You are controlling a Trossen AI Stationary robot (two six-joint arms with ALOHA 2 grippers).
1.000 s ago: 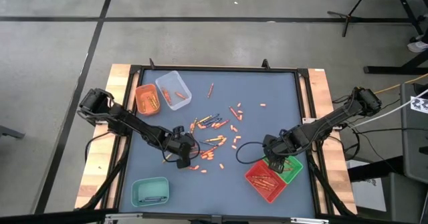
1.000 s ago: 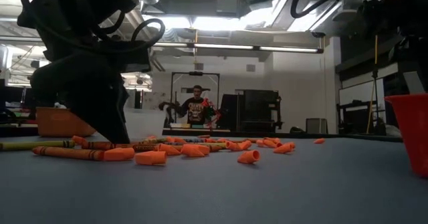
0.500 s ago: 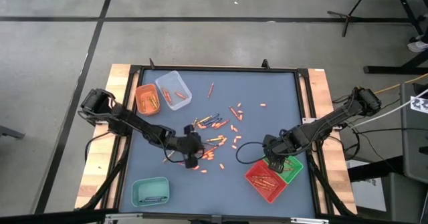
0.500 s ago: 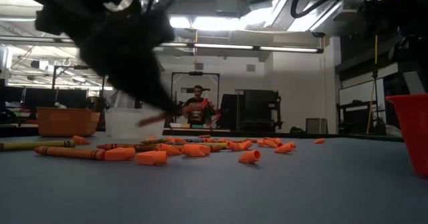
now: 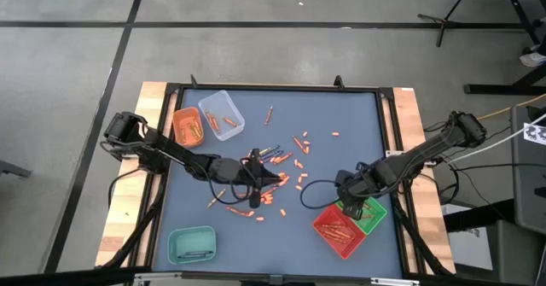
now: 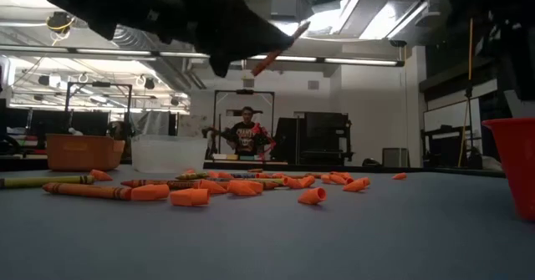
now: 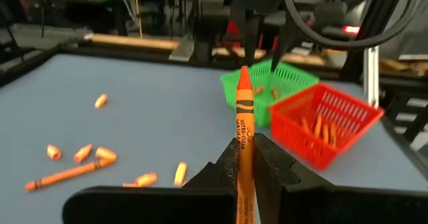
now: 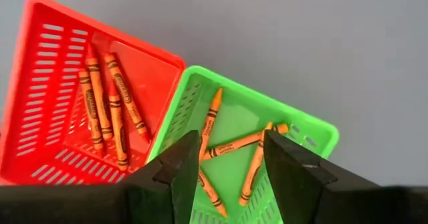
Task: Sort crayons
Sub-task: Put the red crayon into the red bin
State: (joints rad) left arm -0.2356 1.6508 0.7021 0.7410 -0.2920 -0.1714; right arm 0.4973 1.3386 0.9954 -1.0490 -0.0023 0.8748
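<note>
Many orange and red crayons [image 5: 277, 162] lie scattered on the blue mat's middle; they also show in the low view [image 6: 192, 195]. My left gripper [image 5: 258, 182] hangs above them, shut on one orange crayon [image 7: 244, 117], which also shows in the low view [image 6: 280, 50]. My right gripper [image 5: 350, 205] is open and empty above the green tray [image 8: 247, 137], which holds a few crayons. The red tray [image 8: 80, 97] beside it holds a few more. My left gripper pinches the orange crayon's wrapped shaft [image 7: 243, 158] between its two fingers [image 7: 224, 167]. The crayon lies slantwise across the fingers, and its pointed tip [image 7: 244, 73] sticks out past the fingertips toward the table's right. It is lifted clear of the mat, with its tip slanting upward [image 6: 288, 39].
An orange tray [image 5: 188, 125] and a clear tray [image 5: 222, 113] stand at the far left. A teal tray [image 5: 192, 243] stands at the near left. The red tray [image 5: 337, 230] and green tray [image 5: 374, 213] stand at the near right. A person shows in the room behind [image 6: 244, 134].
My left gripper has risen from the mat with the orange crayon and gone toward the table's right edge. It has tipped from pointing down to nearly level. The crayon is now lifted clear, above the scattered crayons.
</note>
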